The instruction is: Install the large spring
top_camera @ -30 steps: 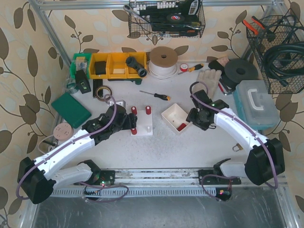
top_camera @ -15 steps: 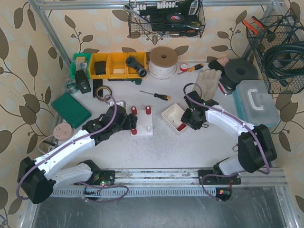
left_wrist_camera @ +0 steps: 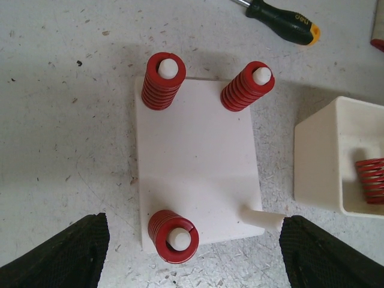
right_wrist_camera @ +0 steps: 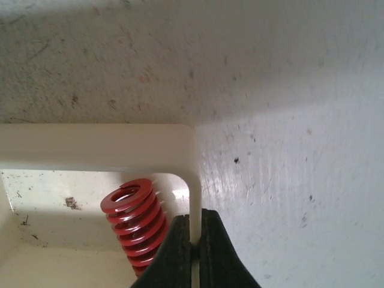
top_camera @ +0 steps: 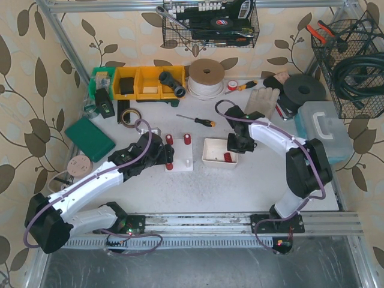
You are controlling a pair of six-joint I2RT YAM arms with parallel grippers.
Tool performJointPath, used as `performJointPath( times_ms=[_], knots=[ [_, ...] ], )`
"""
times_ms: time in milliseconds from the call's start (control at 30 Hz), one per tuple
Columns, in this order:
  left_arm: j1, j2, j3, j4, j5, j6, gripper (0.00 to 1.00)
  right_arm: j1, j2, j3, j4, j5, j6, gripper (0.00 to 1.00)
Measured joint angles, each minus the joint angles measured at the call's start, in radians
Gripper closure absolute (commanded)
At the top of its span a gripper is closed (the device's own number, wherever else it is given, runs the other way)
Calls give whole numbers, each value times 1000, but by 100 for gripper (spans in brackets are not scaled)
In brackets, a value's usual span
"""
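A loose red spring (right_wrist_camera: 133, 222) lies inside the white box (top_camera: 211, 146), against its right wall; it also shows as that spring (left_wrist_camera: 371, 180) in the left wrist view. My right gripper (right_wrist_camera: 192, 252) is shut on the box's thin right wall (right_wrist_camera: 194, 198), one finger inside next to the spring and one outside. The white base plate (left_wrist_camera: 195, 156) carries three red springs on its pegs (left_wrist_camera: 162, 81) and one bare peg (left_wrist_camera: 262, 218) at its near right corner. My left gripper (left_wrist_camera: 195, 255) hovers open over the plate's near edge, holding nothing.
A green-handled screwdriver (left_wrist_camera: 282, 21) lies behind the plate. Yellow bins (top_camera: 148, 82), a cable reel (top_camera: 206, 75), gloves (top_camera: 261, 102), a green box (top_camera: 89, 138) and a plastic case (top_camera: 323, 129) ring the work area.
My right gripper moved left to the box's right wall and shut on it. The box turned from tilted to square with the plate. The left arm barely moved.
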Motion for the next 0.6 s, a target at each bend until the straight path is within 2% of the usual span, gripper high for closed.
performJointPath(
  times_ms=[67, 100, 200, 267, 500, 600],
  knots=[
    [0, 13, 1, 0, 0, 0, 19, -3, 27, 39, -19, 10, -79, 100],
    [0, 21, 2, 0, 0, 0, 19, -3, 36, 52, -25, 13, -111, 95],
    [0, 41, 8, -1, 0, 0, 19, -5, 53, 76, -38, 23, -198, 62],
    [0, 46, 10, -1, 0, 0, 19, -5, 54, 87, -59, 40, -239, 53],
    [0, 46, 11, 0, 0, 1, 19, 3, 40, 190, -139, 95, -303, 50],
    [0, 46, 11, 0, 0, 2, 19, 44, 14, 233, -164, 100, -304, 50]
  ],
)
